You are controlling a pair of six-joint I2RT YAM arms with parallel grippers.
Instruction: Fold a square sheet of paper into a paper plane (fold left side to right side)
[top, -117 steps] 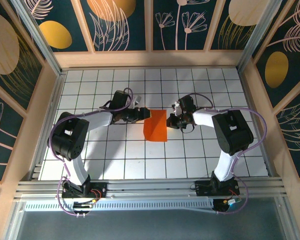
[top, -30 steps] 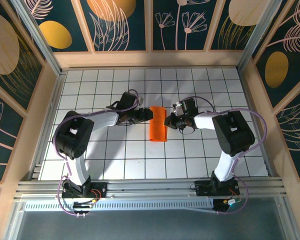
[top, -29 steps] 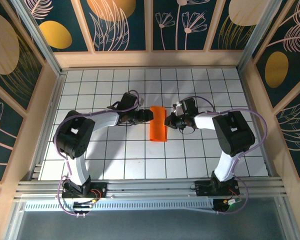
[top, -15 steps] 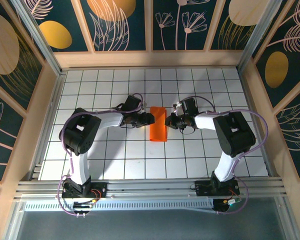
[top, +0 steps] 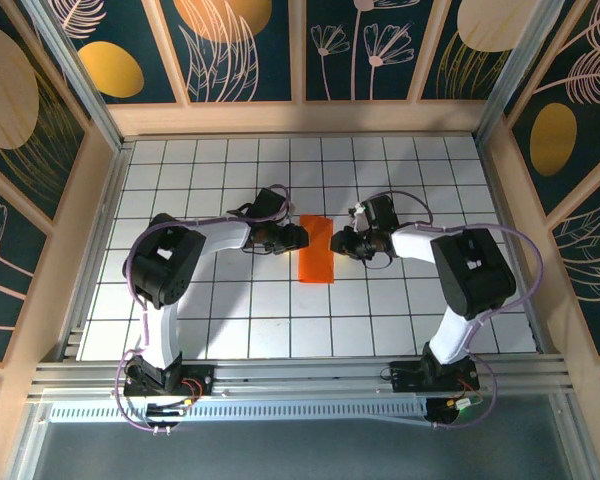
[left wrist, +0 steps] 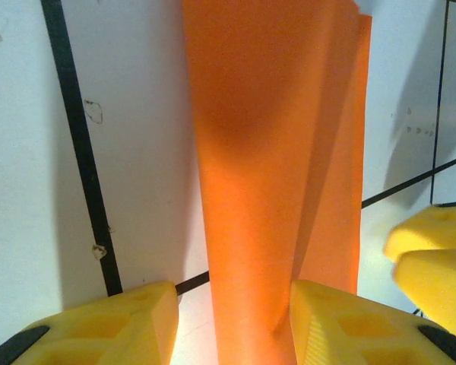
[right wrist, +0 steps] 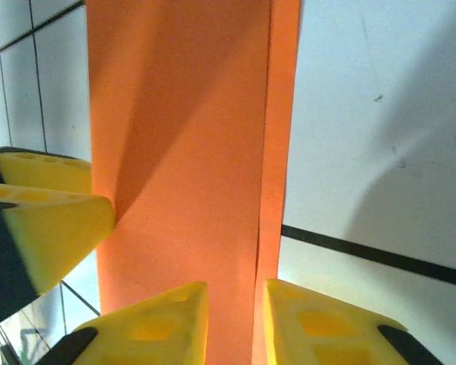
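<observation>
The square sheet of paper (top: pixel 316 250) is bright orange and lies folded lengthwise into a narrow strip on the white grid table. My left gripper (top: pixel 299 238) stands at the strip's left edge. In the left wrist view it (left wrist: pixel 232 293) is open, straddling the rounded fold of the paper (left wrist: pixel 273 167), with the right finger touching it. My right gripper (top: pixel 336 243) is at the strip's right edge. In the right wrist view it (right wrist: pixel 235 287) is slightly open, and the paper's (right wrist: pixel 182 129) two loose edges run between its fingers.
The white tiled table (top: pixel 280 320) is walled by a wooden frame (top: pixel 300 118) at the back and sides. The two grippers face each other about one tile apart, each seeing the other's yellow fingers (left wrist: pixel 433 251) (right wrist: pixel 49 220).
The left flap came over to the right, narrowing the sheet to a strip. The left gripper slid right to the fold and its jaws narrowed. The right gripper went from shut to slightly open.
</observation>
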